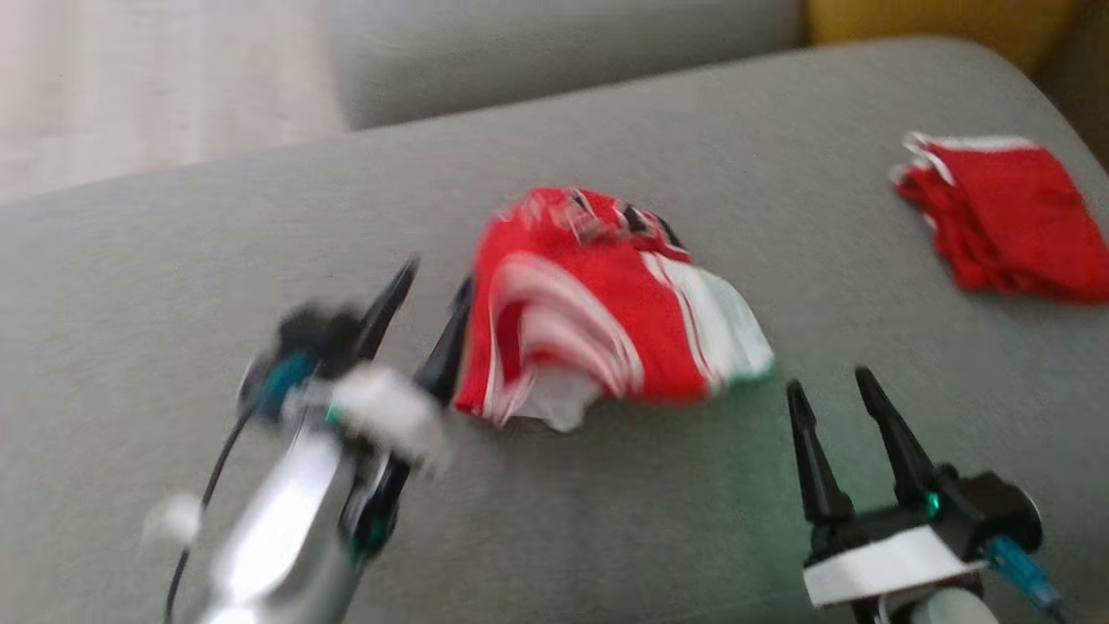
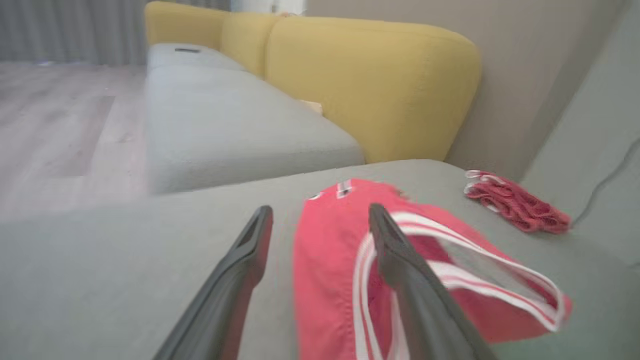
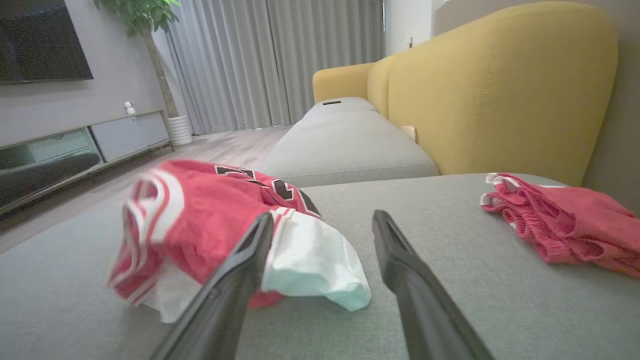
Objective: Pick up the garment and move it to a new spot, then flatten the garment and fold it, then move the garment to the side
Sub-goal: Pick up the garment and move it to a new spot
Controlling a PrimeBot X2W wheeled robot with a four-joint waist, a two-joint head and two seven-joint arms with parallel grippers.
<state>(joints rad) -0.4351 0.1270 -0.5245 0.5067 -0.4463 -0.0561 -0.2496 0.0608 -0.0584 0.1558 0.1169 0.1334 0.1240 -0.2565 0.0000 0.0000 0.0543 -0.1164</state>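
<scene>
While hovering blurred just left of the red-and-white garment, holding left gripper jaws wide apart, gripping nothing | holding right gripper jaws parted and empty, near garment's lower right | seeing garment lying crumpled mid grey sofa cushion | spotting 1 other red garment resting well apart, far right
</scene>
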